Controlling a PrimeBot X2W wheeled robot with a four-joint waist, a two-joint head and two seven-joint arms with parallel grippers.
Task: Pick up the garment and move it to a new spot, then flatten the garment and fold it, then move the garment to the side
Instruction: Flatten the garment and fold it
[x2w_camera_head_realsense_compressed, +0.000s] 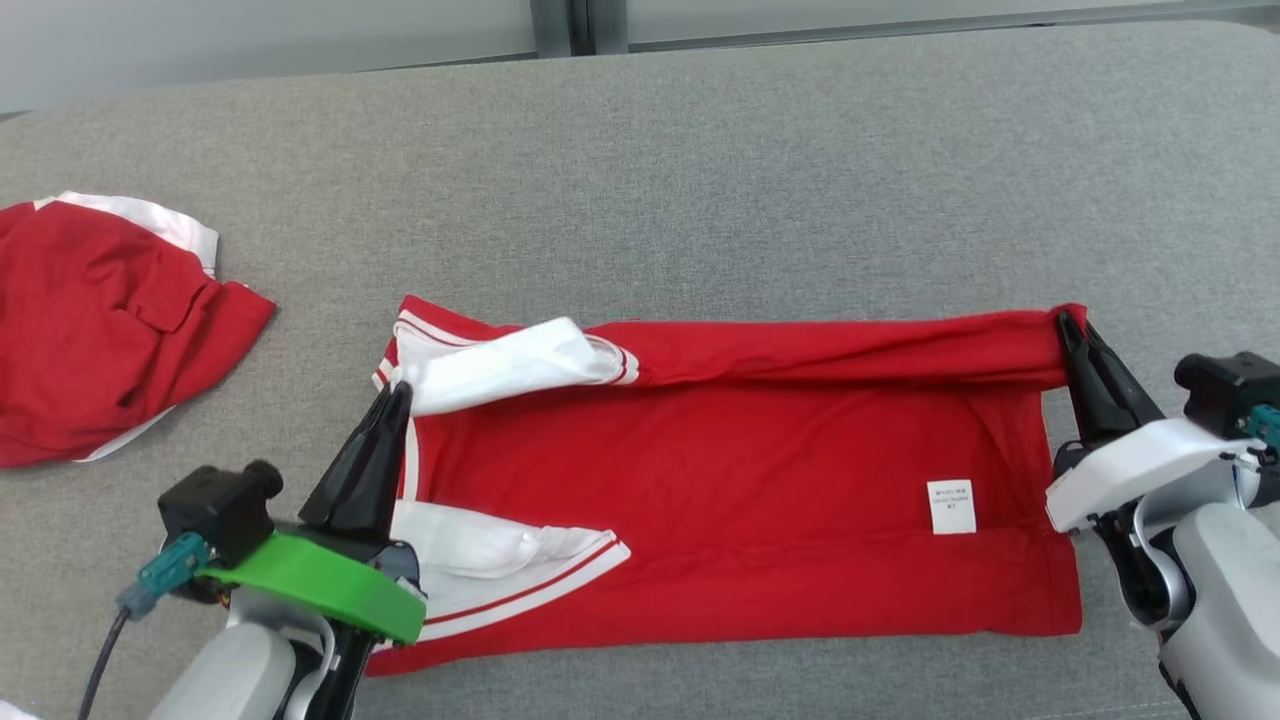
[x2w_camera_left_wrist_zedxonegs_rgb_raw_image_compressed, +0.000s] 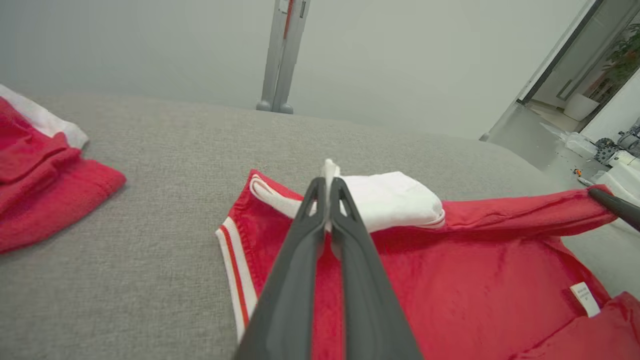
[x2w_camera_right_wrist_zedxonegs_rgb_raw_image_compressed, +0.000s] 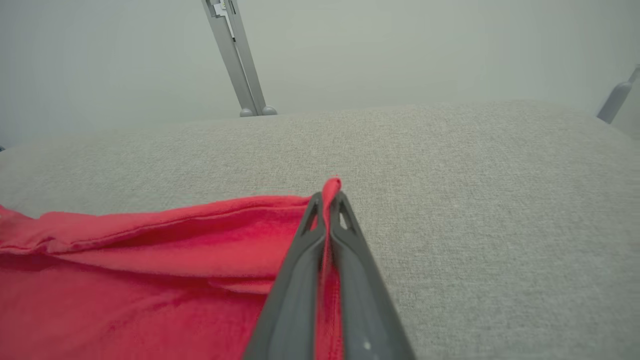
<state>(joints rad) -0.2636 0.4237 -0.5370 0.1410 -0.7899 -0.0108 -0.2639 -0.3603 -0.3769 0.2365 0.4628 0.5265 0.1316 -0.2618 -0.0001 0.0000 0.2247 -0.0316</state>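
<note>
1. The left fingers (x2w_camera_head_realsense_compressed: 362, 470) are pressed together, and a bit of white sleeve edge is pinched at their tips; in the left wrist view, white cloth is seen poking up just past the tips of the left fingers (x2w_camera_left_wrist_zedxonegs_rgb_raw_image_compressed: 295, 280).
2. The right fingers (x2w_camera_head_realsense_compressed: 1100, 390) are pressed together too; the far right corner of the red cloth is pinched there, and in the right wrist view a small red peak is seen standing above the tips of the right fingers (x2w_camera_right_wrist_zedxonegs_rgb_raw_image_compressed: 295, 295).
3. The garment (x2w_camera_head_realsense_compressed: 720, 500), a red shirt with white sleeves and striped trim, is stretched lengthwise across the near middle of the bench (x2w_camera_head_realsense_compressed: 700, 180), between the two pairs of fingers; its far long edge is drawn into a taut band from one grip to the other and is raised a little over the layer beneath.
4. One white sleeve (x2w_camera_head_realsense_compressed: 500, 365) is seen folded across that far edge, just beside the left fingers; the other sleeve (x2w_camera_head_realsense_compressed: 500, 565) is laid flat at the near left, partly covered by the green wrist bracket (x2w_camera_head_realsense_compressed: 320, 585).
5. A small white label (x2w_camera_head_realsense_compressed: 951, 506) is seen on the red cloth near the right end.
6. A second red garment (x2w_camera_head_realsense_compressed: 90, 320) with white trim is heaped at the far left of the bench, well apart from the first.
7. The bench is covered in grey fabric; a pale wall and a grey post (x2w_camera_left_wrist_zedxonegs_rgb_raw_image_compressed: 282, 55) are seen beyond it.
</note>
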